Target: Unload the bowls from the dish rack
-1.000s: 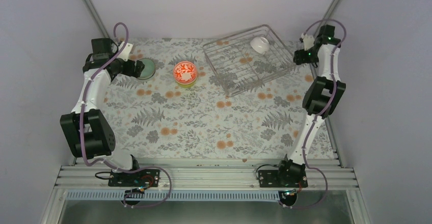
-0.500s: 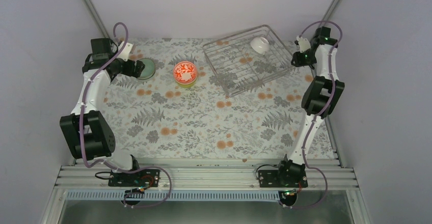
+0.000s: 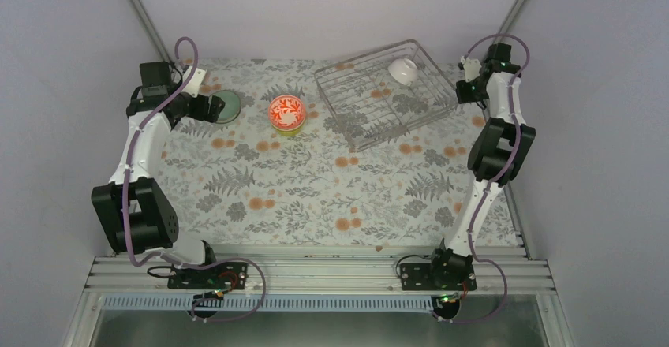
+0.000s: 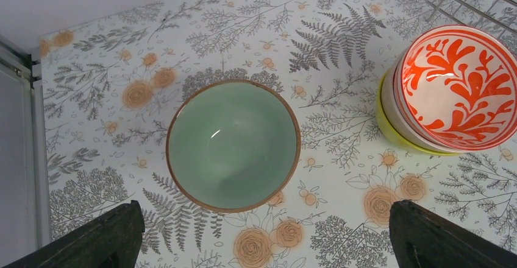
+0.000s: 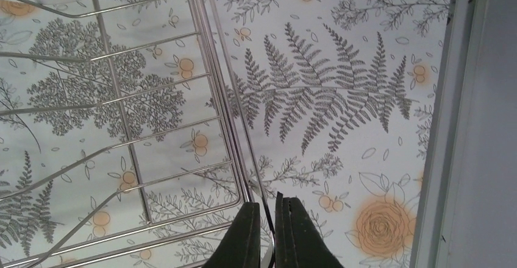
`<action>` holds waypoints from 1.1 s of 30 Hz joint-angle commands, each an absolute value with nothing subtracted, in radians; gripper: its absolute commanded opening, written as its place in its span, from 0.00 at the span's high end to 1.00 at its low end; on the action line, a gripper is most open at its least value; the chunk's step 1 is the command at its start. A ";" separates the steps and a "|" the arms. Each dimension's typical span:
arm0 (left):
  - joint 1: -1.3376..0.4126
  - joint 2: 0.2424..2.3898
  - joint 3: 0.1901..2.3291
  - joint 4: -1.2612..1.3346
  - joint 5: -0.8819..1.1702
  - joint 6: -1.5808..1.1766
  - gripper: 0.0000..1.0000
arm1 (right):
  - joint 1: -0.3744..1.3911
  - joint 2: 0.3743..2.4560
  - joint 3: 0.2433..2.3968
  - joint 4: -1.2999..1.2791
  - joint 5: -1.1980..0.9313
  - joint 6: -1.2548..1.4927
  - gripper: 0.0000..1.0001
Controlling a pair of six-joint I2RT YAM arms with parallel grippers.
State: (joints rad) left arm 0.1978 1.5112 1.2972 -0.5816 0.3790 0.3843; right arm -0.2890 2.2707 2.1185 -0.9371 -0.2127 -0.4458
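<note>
Mint green fills my left wrist view: the mint bowl (image 4: 231,145) sits upright on the table (image 4: 91,85). My left gripper (image 4: 263,231) hangs over it with its fingers spread wide, holding nothing. At the bowl's 3 o'clock the patterned bowl (image 4: 457,85) is nested in the yellow-green bowl (image 4: 390,128).

From above, those three lie around 10 and 11 o'clock on the tabletop, apart from the dish rack (image 3: 359,102) at 1 o'clock. Only the white bowl (image 3: 402,69) is in the rack, toward its far side.

My right gripper (image 5: 272,231) is at the rack's 3 o'clock edge, fingers pressed almost together. The rim wire runs into the slit between them, so I seem to be pinching it.

I judge three bowls unloaded and the last one still in the rack. Next I must keep hold of the wire and pull the rack toward the front to turn it straight, the white bowl still in it.
</note>
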 commanded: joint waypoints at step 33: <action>0.193 1.434 1.289 -0.637 0.509 0.403 0.00 | -0.284 1.268 1.304 -1.050 -0.184 -0.585 0.38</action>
